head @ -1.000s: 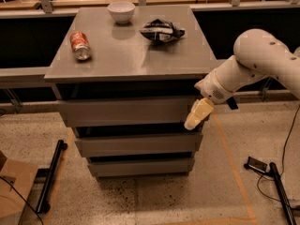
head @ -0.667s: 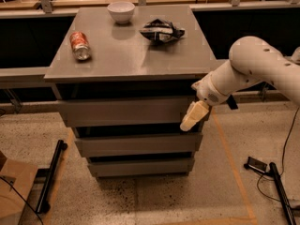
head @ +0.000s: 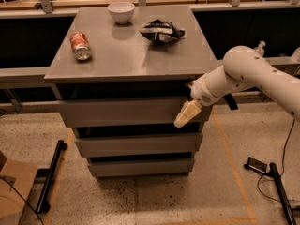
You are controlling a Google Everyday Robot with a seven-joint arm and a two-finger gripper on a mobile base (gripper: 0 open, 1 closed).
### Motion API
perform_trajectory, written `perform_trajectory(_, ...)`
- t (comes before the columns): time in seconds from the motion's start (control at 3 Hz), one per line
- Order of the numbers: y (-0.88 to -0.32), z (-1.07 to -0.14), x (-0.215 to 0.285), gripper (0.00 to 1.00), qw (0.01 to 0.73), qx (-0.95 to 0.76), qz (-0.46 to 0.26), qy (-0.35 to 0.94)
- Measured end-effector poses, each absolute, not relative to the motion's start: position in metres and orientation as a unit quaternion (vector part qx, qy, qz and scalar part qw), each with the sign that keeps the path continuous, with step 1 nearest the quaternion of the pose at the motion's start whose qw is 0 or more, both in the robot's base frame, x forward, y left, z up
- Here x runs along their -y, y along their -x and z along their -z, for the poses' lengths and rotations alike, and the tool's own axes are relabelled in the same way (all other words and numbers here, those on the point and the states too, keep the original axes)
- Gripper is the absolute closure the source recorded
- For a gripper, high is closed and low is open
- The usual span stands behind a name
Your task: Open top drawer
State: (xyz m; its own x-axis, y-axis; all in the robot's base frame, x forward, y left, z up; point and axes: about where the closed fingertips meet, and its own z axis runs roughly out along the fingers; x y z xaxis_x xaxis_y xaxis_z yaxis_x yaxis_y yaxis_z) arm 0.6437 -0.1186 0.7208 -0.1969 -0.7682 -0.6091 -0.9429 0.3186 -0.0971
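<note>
The grey cabinet has three handleless drawers. The top drawer (head: 122, 111) is the widest and tallest, with a plain flat front under the cabinet top. My gripper (head: 184, 117) hangs from the white arm on the right, its cream fingertips pointing down-left against the right end of the top drawer's front, near its lower edge. The two shorter drawers (head: 138, 144) sit below it. A dark gap shows above each drawer front.
On the cabinet top (head: 122, 55) lie a red can (head: 80, 45) on its side, a white bowl (head: 121, 11) and a crumpled dark chip bag (head: 161, 30). A cardboard box (head: 11, 191) and a black bar (head: 50, 176) are on the floor at left; cables and a black stand are at right.
The gripper has moved a little left and down along the top drawer's front. The drawer fronts look unchanged.
</note>
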Motion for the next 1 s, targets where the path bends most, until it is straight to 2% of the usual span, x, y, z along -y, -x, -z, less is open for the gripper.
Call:
perform_trajectory(0.33, -0.660, -0.699, 0.104, 0.00, 0.298, -0.750, -0.182, 0.562)
perform_trajectory(0.67, -0.659, -0.680, 0.095, 0.17, 0.297, -0.744, -0.215, 0.558)
perform_trajectory(1.0, -0.655, -0.679, 0.095, 0.40, 0.295, -0.745, -0.222, 0.556)
